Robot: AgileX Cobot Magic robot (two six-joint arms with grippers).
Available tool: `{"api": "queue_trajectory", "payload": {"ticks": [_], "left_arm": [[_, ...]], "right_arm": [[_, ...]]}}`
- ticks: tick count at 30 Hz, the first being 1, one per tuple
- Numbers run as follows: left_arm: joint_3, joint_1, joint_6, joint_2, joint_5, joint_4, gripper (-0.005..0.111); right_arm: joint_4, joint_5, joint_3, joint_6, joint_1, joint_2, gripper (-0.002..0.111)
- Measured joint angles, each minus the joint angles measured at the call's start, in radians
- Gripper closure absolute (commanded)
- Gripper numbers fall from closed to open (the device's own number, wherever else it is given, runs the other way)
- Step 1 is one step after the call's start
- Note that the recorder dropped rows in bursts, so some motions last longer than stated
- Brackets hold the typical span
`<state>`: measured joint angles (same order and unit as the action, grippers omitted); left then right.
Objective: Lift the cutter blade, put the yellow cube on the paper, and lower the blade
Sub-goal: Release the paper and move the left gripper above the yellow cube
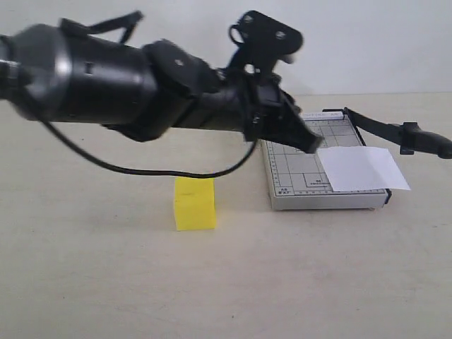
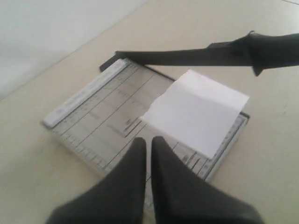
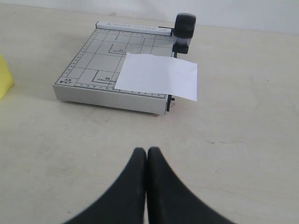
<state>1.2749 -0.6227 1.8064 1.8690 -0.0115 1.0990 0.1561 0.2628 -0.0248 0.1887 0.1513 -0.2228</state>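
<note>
The cutter blade (image 1: 385, 128) is raised at a slant over the grey trimmer board (image 1: 289, 173), its thick handle (image 1: 426, 140) out past the right edge. The white paper (image 1: 361, 168) lies flat on the board's right part and overhangs it. The yellow cube (image 1: 194, 203) stands on the table left of the trimmer. My left gripper (image 1: 311, 141) hovers over the board's left half, shut and empty; its fingertips (image 2: 138, 142) point at the paper (image 2: 196, 109) under the blade (image 2: 187, 57). My right gripper (image 3: 147, 150) is shut, empty, low over bare table before the trimmer (image 3: 93, 60).
The left arm's bulky black body and a looping cable (image 1: 141, 169) hang over the table behind the cube. A pale wall (image 1: 367, 42) closes the far side. In the right wrist view the cube (image 3: 3, 77) shows only as a sliver at the edge.
</note>
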Motion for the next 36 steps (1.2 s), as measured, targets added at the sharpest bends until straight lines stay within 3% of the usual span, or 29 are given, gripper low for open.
{"api": "queue_trajectory", "payload": {"ticks": [7,10,14,16,25,31,36], "left_arm": [[-0.333,0.111,-0.013,-0.218,0.134,0.05,0.097],[-0.394,0.135,-0.015,-0.254,0.125,0.075,0.077],[-0.407,0.138,-0.02,-0.262,0.107,0.097,0.032],[-0.409,0.138,-0.026,-0.262,0.125,0.141,0.023],[-0.411,0.138,-0.034,-0.214,0.2,0.291,0.025],[-0.411,0.138,-0.034,-0.156,0.205,0.364,0.014],[-0.411,0.138,-0.036,-0.142,0.198,0.394,0.014]], "right_arm": [[0.0,0.0,0.0,0.0,0.0,0.0,0.108],[0.0,0.0,0.0,0.0,0.0,0.0,0.108],[0.0,0.0,0.0,0.0,0.0,0.0,0.108],[0.0,0.0,0.0,0.0,0.0,0.0,0.108],[0.0,0.0,0.0,0.0,0.0,0.0,0.108],[0.0,0.0,0.0,0.0,0.0,0.0,0.108],[0.0,0.0,0.0,0.0,0.0,0.0,0.108]]}}
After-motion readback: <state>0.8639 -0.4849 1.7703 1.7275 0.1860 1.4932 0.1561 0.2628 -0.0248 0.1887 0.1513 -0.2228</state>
